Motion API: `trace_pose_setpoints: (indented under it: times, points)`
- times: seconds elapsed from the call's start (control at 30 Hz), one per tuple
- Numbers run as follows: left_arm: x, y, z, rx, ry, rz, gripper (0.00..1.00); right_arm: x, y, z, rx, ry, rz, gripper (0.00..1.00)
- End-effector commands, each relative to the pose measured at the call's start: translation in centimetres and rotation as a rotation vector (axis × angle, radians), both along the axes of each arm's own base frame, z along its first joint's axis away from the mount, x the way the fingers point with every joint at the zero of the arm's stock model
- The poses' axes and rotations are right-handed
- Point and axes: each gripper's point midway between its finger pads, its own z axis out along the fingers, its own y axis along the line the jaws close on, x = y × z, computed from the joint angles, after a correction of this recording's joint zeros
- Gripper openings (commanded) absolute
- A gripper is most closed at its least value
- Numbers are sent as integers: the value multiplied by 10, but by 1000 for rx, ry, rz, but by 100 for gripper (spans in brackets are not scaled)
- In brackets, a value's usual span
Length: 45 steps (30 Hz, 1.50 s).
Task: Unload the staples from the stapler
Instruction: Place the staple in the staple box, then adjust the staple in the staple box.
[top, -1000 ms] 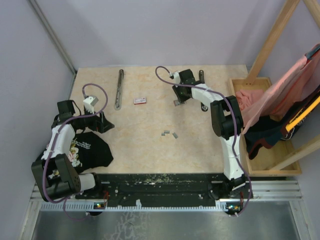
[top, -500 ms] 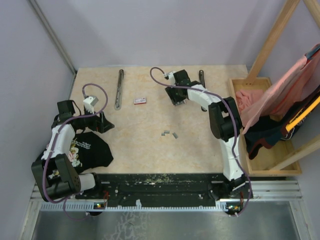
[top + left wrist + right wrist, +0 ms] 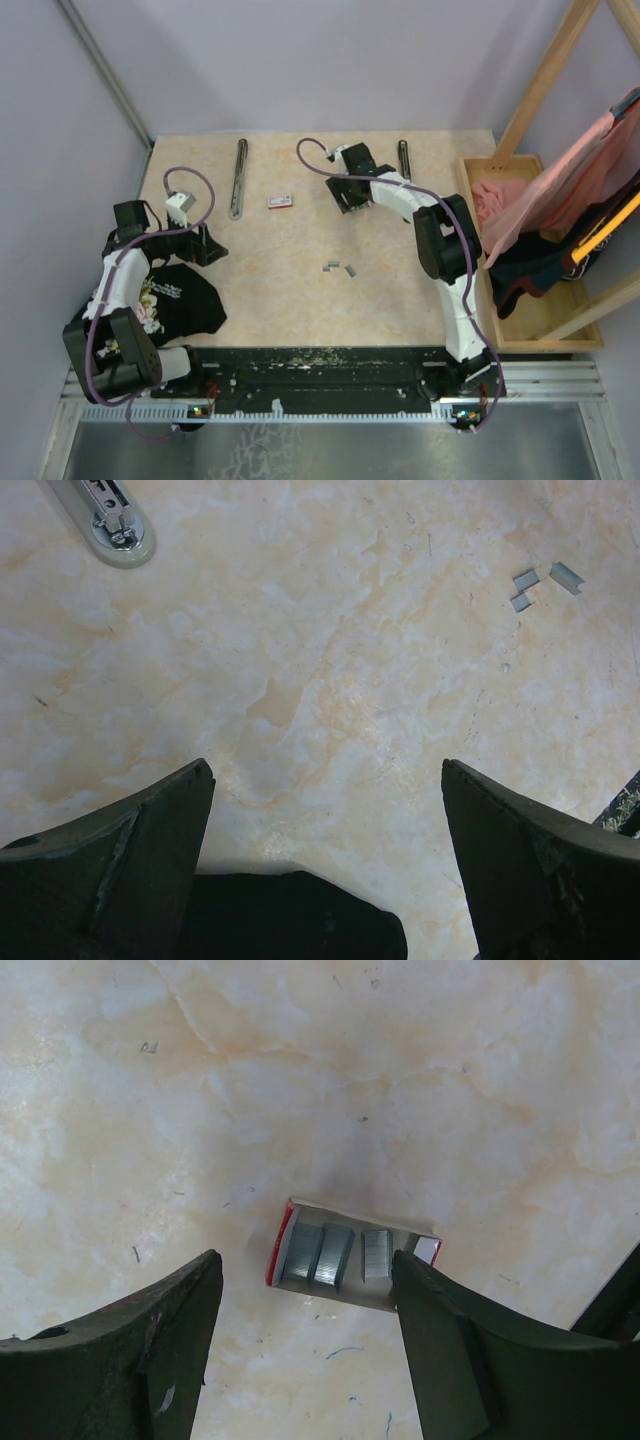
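1. The staples (image 3: pixel 340 268) are lying loose mid-table.
2. Your right gripper (image 3: pixel 341 194) is shifting left toward the staple box (image 3: pixel 281 201), jaws widening, empty; likely preparing another pickup.
3. Your left gripper (image 3: pixel 328 770) is hanging wide, empty.

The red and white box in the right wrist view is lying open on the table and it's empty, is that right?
Not empty. The right wrist view shows the red and white box lying open on the table with three grey staple blocks inside.
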Motion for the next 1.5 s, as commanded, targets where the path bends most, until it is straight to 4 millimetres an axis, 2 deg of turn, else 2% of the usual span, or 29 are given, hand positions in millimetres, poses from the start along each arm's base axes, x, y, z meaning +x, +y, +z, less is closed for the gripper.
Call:
trace_pose_setpoints:
  times: [0.0,0.9,1.47]
  points:
    - [3,0,13,-8,-37,-16,100,10,-1,18,16,-64,-39,69]
    - [4,-1,12,-15,-30,-20,100,12,-15,-7,10,-21,-69,66]
    - [3,-1,11,-20,-26,-22,100,10,-12,-15,49,28,-57,63]
